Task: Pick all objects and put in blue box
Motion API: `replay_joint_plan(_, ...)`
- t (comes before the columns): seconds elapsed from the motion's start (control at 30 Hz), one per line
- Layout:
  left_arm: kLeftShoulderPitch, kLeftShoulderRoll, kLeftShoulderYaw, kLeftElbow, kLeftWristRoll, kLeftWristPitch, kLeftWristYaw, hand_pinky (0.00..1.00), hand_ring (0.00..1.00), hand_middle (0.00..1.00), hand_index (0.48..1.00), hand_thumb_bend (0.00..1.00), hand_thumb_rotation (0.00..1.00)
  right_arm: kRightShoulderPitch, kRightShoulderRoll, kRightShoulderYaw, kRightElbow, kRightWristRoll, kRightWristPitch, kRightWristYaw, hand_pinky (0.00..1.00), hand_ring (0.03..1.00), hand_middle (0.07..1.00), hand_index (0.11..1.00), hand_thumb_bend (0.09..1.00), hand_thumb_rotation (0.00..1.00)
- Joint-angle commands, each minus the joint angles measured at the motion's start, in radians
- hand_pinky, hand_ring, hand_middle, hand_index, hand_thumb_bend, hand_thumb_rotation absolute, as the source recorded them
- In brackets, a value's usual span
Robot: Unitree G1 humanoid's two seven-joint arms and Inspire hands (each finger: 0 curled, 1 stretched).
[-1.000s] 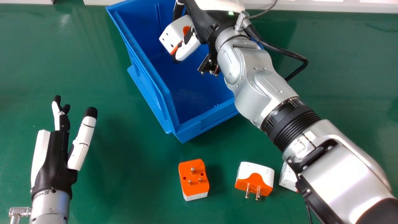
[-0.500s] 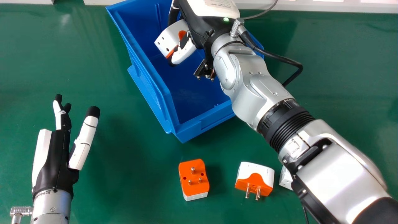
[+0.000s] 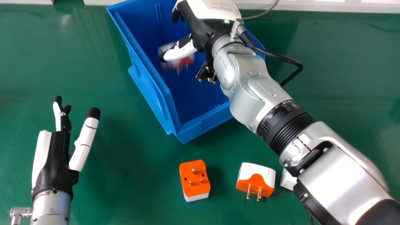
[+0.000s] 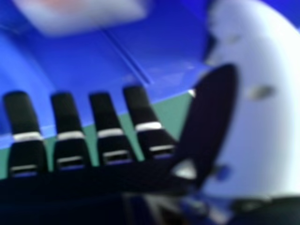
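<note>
Three adapters lie on the green table (image 3: 131, 190): an orange-faced one (image 3: 196, 178), a white-and-orange one (image 3: 257, 178) to its right, and a white one (image 3: 287, 180) partly hidden by my right forearm (image 3: 340, 172). Over the blue box (image 3: 200, 126), my right hand (image 3: 203, 28) has its fingers only partly open; a blurred adapter (image 3: 187, 60) is past my thumb, apart from those fingers. My left hand (image 3: 54, 162) is open at the left.

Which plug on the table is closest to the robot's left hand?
The orange-topped plug, with three pins sticking up. The two-pin plug and the partly hidden plug lie farther right.
</note>
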Motion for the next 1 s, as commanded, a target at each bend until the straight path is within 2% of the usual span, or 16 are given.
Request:
replay_joint_plan(0.0, -0.004, 0.007, 0.007, -0.013, -0.001, -0.016, 0.004, 1.00, 1.00, 1.00, 1.000, 0.66, 1.00, -0.007, -0.012, 0.009, -0.031, -0.016, -0.003, -0.019, 1.00, 1.000, 1.000, 1.000, 0.532, 0.55)
replay_joint_plan(0.2, -0.016, 0.008, 0.006, 0.008, -0.005, -0.026, 0.004, 1.00, 1.00, 1.00, 1.000, 0.66, 1.00, 0.028, -0.034, 0.015, -0.102, -0.029, 0.012, -0.023, 1.00, 1.000, 1.000, 1.000, 0.518, 0.54)
replay_joint_plan(0.43, -0.023, 0.010, 0.008, 0.021, -0.006, -0.034, 0.004, 1.00, 1.00, 1.00, 1.000, 0.66, 1.00, 0.141, -0.079, 0.010, -0.352, -0.047, 0.096, 0.020, 1.00, 1.000, 1.000, 1.000, 0.417, 0.49)
replay_joint_plan(0.6, -0.029, 0.015, 0.015, 0.039, -0.014, -0.046, 0.000, 1.00, 1.00, 1.00, 1.000, 0.67, 1.00, 0.326, -0.139, -0.005, -0.701, -0.083, 0.162, 0.074, 1.00, 1.000, 1.000, 1.000, 0.369, 0.40)
replay_joint_plan(0.73, -0.030, 0.019, 0.019, 0.044, -0.019, -0.050, -0.003, 1.00, 1.00, 1.00, 1.000, 0.68, 1.00, 0.471, -0.179, -0.028, -0.945, -0.110, 0.188, 0.094, 1.00, 1.000, 1.000, 1.000, 0.361, 0.38)
replay_joint_plan(0.97, -0.037, 0.030, 0.029, 0.052, -0.030, -0.048, -0.013, 1.00, 1.00, 1.00, 1.000, 0.68, 1.00, 0.740, -0.223, -0.047, -1.238, -0.176, 0.149, 0.042, 0.98, 1.000, 1.000, 1.000, 0.364, 0.38)
